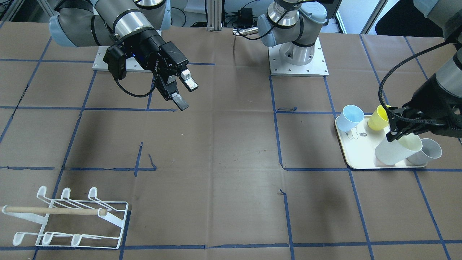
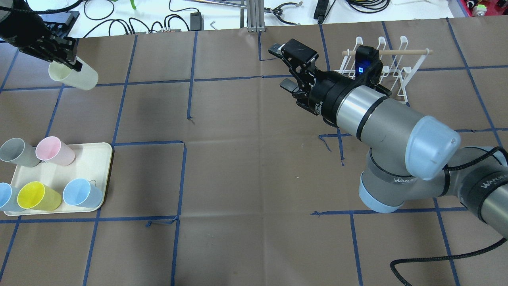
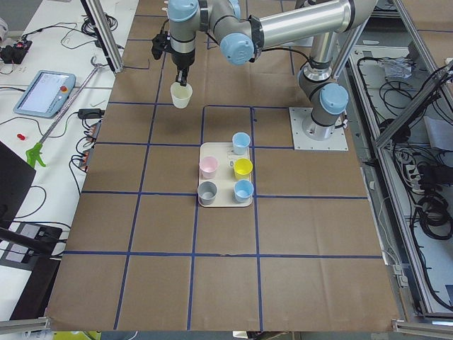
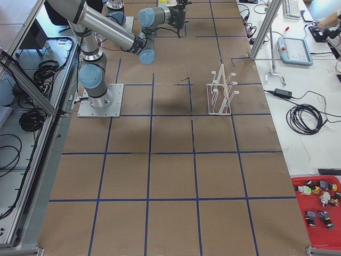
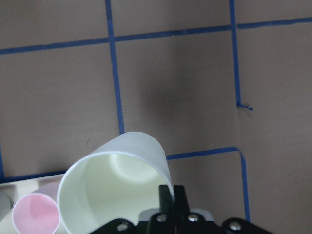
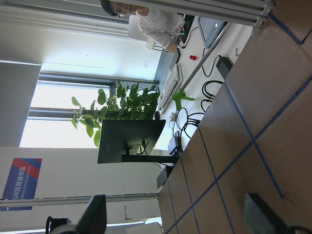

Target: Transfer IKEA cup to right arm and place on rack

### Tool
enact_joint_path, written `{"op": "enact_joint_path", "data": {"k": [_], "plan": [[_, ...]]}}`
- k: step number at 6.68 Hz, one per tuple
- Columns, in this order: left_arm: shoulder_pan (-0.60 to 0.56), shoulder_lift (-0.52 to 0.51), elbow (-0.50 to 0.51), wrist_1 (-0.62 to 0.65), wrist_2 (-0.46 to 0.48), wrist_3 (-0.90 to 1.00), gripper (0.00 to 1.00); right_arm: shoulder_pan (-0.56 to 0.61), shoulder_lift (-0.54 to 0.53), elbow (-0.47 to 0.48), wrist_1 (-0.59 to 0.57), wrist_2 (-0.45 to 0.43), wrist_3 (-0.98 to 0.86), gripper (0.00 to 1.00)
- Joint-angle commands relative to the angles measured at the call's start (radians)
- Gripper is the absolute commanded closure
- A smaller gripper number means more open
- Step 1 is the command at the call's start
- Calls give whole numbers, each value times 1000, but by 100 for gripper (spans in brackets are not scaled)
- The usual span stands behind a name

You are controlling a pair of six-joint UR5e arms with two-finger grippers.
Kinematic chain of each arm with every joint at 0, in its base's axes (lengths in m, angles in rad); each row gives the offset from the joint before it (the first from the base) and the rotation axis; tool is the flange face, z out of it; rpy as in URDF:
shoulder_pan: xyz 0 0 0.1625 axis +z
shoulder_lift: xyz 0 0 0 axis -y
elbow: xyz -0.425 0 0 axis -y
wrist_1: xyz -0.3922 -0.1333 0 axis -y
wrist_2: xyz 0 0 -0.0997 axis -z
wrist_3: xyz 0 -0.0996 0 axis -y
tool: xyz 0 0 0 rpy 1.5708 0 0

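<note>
My left gripper (image 2: 65, 59) is shut on the rim of a cream IKEA cup (image 2: 74, 75) and holds it tilted above the table, beyond the tray. The left wrist view shows the cup's open mouth (image 5: 112, 192) with the fingers (image 5: 166, 200) pinching its rim. In the front view the left gripper (image 1: 395, 130) and the cup (image 1: 397, 148) show over the tray. The right arm's gripper (image 2: 279, 66) hovers open and empty mid-table, also in the front view (image 1: 187, 95). The white wire rack (image 2: 387, 69) stands in the foreground, empty, also in the front view (image 1: 68, 220).
A cream tray (image 2: 93, 159) at the near left holds a grey cup (image 2: 18, 152), a pink cup (image 2: 54, 151), a yellow cup (image 2: 37, 196) and two blue cups (image 2: 81, 193). Brown paper with blue tape lines covers the table. Cables and tools lie along the far edge.
</note>
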Motion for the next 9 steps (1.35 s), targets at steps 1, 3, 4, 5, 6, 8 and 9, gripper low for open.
{"op": "enact_joint_path", "data": {"k": [1,3,4,5,6,8,9], "plan": [[-4,-2,-50,256,-274,7,100,-2,96,4,-192,-6,59,0],[-4,-5,-232,685,-517,-12,100,1,105,4,-231,-8,123,0],[-4,-16,-321,859,-665,-23,100,-1,117,4,-228,-11,126,0],[-4,-27,-406,1023,-746,-25,99,2,124,4,-227,-15,129,0],[-16,-30,-469,1121,-768,-29,99,4,116,4,-222,-18,128,0],[-157,-47,-558,1318,-793,-26,100,8,124,5,-216,-49,199,0],[-193,-114,-597,1487,-793,-48,100,10,130,5,-213,-66,300,0]]}}
